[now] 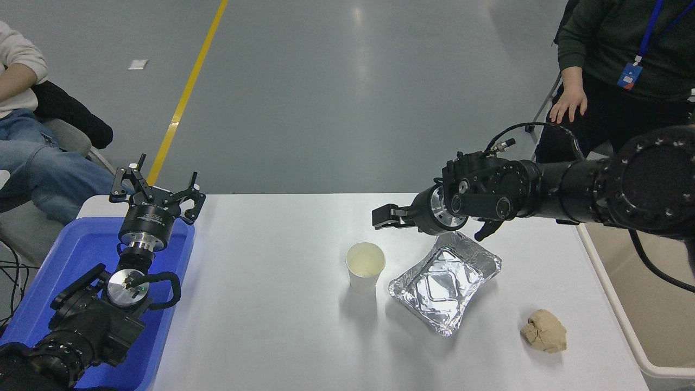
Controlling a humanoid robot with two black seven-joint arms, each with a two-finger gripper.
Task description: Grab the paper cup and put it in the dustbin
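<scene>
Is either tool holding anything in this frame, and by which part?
Nothing is held. The right tool hovers beyond the small white paper cup, apart from it; the left tool is parked, open and bare, over the blue plastic tray.
</scene>
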